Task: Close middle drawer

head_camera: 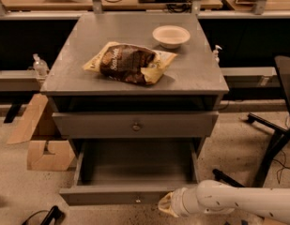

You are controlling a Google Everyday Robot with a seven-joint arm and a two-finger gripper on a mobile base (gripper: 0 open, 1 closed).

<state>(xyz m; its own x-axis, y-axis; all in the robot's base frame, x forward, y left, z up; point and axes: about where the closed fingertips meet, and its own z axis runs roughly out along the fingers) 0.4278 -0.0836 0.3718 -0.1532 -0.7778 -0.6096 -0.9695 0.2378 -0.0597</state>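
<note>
Camera view: mid drawer (111, 195) is pulled well out, below the worktop (79, 74). Tool (166, 204) sits low at the drawer front's right end, prob. touching it; open or closed, can't tell. Step: pushing the drawer in. Next: keep pressing the front straight in, w/ even force.

A robotics lab: cabled workbenches (125, 3) behind, office chair (269, 124), the tool (165, 205) low before the cabinet (79, 69).

White arm (229, 200), cream claw (166, 204) lower right
</note>
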